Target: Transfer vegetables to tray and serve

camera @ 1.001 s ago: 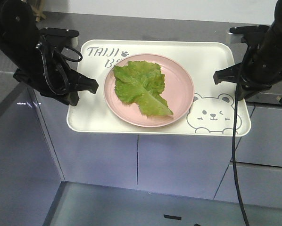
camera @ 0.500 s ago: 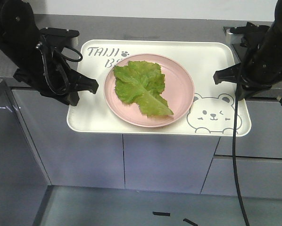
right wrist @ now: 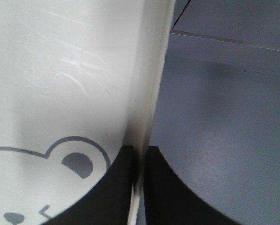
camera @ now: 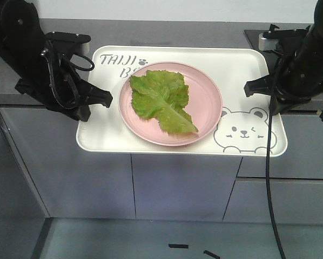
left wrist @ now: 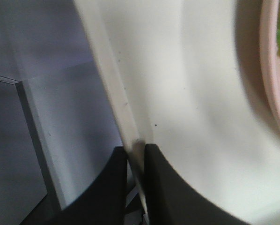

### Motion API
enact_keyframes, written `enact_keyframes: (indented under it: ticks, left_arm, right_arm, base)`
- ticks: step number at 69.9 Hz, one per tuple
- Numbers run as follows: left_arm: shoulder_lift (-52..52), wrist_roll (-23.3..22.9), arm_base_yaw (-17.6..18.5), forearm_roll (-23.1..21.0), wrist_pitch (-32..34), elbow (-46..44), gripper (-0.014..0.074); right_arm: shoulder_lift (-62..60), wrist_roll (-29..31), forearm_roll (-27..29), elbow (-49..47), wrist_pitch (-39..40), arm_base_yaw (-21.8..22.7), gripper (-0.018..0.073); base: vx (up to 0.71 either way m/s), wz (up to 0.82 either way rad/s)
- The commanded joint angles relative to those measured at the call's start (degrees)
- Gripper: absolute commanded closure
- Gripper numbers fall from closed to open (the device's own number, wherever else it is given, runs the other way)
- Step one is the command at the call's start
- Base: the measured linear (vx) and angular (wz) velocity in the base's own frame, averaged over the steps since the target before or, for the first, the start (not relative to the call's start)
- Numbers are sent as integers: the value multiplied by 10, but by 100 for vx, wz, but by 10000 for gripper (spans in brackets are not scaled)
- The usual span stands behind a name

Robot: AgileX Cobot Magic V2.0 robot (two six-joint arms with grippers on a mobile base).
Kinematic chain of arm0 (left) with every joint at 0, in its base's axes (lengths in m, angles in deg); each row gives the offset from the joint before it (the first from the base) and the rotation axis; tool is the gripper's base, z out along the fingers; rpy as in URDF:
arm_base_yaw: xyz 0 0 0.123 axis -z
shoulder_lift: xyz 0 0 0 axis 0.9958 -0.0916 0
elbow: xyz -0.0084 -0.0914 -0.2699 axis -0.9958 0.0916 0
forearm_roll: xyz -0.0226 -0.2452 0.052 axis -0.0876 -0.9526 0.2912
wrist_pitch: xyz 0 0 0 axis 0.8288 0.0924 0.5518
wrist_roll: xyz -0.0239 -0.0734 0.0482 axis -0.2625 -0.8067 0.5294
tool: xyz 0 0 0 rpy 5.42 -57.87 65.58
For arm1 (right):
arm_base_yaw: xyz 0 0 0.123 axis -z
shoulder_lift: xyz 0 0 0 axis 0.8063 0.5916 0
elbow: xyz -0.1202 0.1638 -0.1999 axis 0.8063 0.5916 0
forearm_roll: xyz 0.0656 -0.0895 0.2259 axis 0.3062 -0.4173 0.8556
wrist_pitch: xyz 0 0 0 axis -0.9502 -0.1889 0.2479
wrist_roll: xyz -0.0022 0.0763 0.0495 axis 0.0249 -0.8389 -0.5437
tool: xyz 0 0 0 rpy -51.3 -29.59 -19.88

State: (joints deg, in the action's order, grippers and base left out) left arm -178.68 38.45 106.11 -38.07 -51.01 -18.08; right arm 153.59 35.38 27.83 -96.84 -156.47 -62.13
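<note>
The cream-white tray point(camera: 107, 137) with the bear drawing hangs level in the air, held between my two arms. On it rests a round pink plate point(camera: 207, 105) carrying a green lettuce leaf point(camera: 159, 97), the vegetables. My left gripper point(camera: 99, 99) is shut on the tray's left rim point(left wrist: 116, 101). On the opposite side, my right gripper point(camera: 253, 86) is shut on the right rim point(right wrist: 151, 70). In each wrist view the dark fingers point(left wrist: 161, 187) pinch the thin rim edge.
Behind and below the tray runs a grey counter point(camera: 183, 29) with cabinet fronts point(camera: 177, 186) underneath. A dark appliance point(camera: 258, 35) sits on the counter at the back right. The floor point(camera: 150, 240) shows at the bottom, with small black marks.
The tray, plate and both grippers hold the same place in view. The counter and cabinets behind have slid and dropped lower in the picture, so the whole robot has shifted.
</note>
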Motion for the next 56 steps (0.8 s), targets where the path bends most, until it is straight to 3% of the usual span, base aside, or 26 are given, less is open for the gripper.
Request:
enact_keyframes:
  ticks: [1, 56]
  left_arm:
    - [35, 14, 9, -46, 45, -22, 602]
    - [35, 14, 9, -46, 45, -22, 602]
  right_arm:
    - [-30, 14, 35, -19, -8, -6, 565]
    - [-30, 14, 35, -19, -8, -6, 565]
  base:
    - [3, -13]
    - [5, -7]
